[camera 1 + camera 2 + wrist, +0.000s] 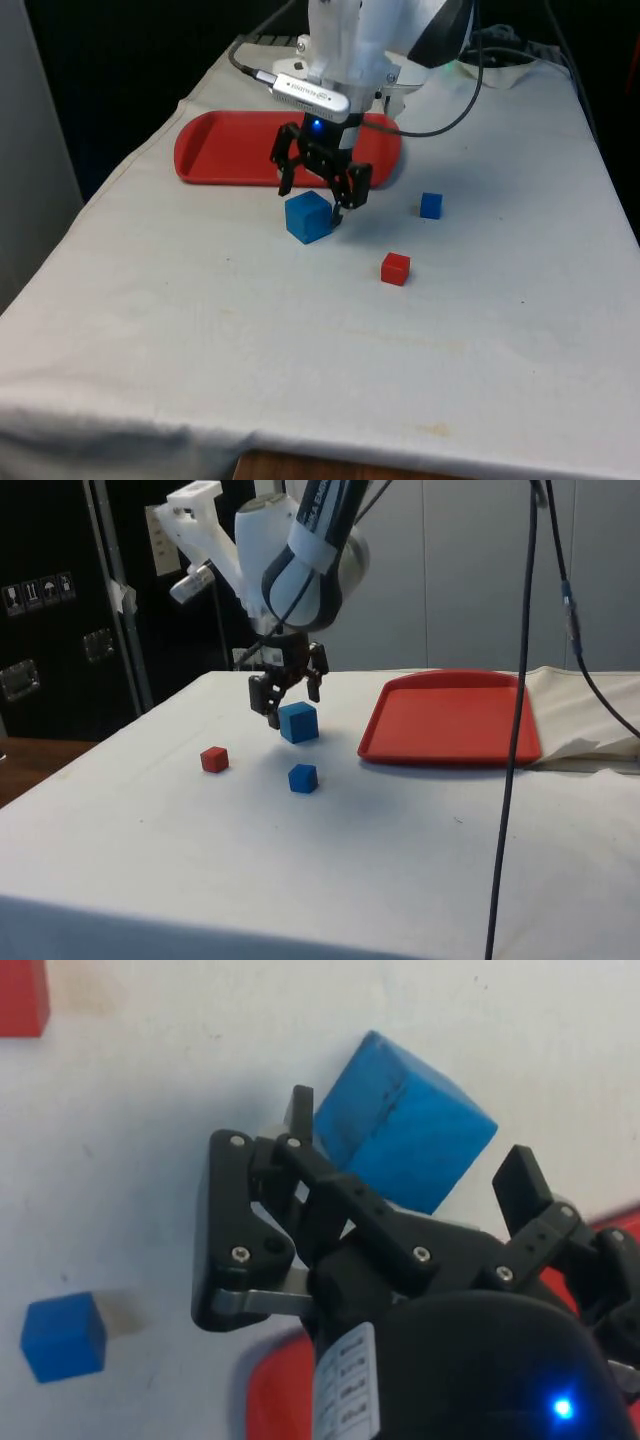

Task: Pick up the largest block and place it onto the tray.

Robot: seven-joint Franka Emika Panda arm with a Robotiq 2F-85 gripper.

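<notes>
Large blue block sits on the white cloth, just in front of the red tray and near the middle of that tray's front-view length. It is turned corner-on to the front camera. In the wrist view the same block lies between the fingertips, but skewed, so the pads do not face its flat sides squarely.

Gripper hangs directly above it, jaws spread wider than the block, holding nothing. I cannot tell whether either finger touches a face; the side view puts the gripper low over the block.

My read: approach phase, grasp not yet made. The wrist probably needs some rotation before closing, or the block may twist.

Small blue block and small red block lie apart toward the front view's right, clear of the approach.
</notes>
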